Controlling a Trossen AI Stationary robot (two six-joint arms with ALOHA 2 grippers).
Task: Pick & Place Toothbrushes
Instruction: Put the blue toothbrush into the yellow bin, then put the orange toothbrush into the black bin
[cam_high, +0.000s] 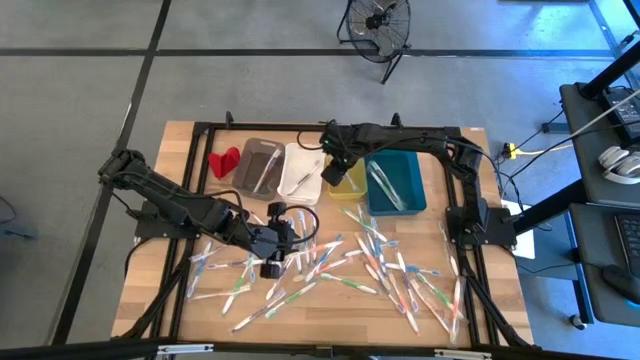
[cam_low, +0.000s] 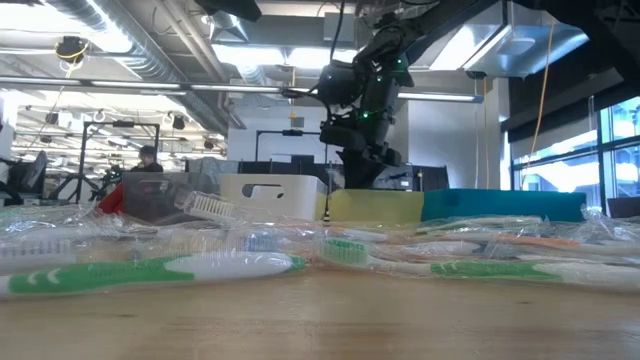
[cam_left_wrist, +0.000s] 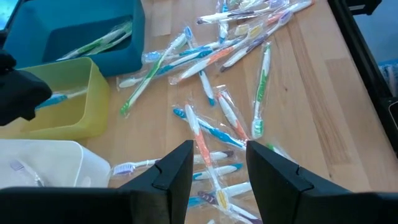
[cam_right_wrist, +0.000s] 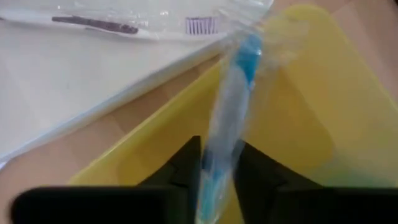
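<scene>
Left gripper idle over the pile; right gripper over yellow bin with a blue toothbrush.
Left gripper (cam_high: 272, 243), lower centre-left of the high view: fingers spread, nothing between them, above the scattered toothbrushes (cam_high: 370, 262). Right gripper (cam_right_wrist: 217, 163), upper centre over the yellow bin (cam_right_wrist: 311, 124): blue toothbrush (cam_right_wrist: 231, 106) between its fingers, wrapped in clear film.

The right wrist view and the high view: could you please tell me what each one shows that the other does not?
Only the right wrist view shows the blue toothbrush, in a clear wrapper, between the right gripper's fingers. Only the high view shows the left gripper over the scattered toothbrushes, plus the grey bin, teal bin and red object. Both show the yellow bin and white bin.
</scene>
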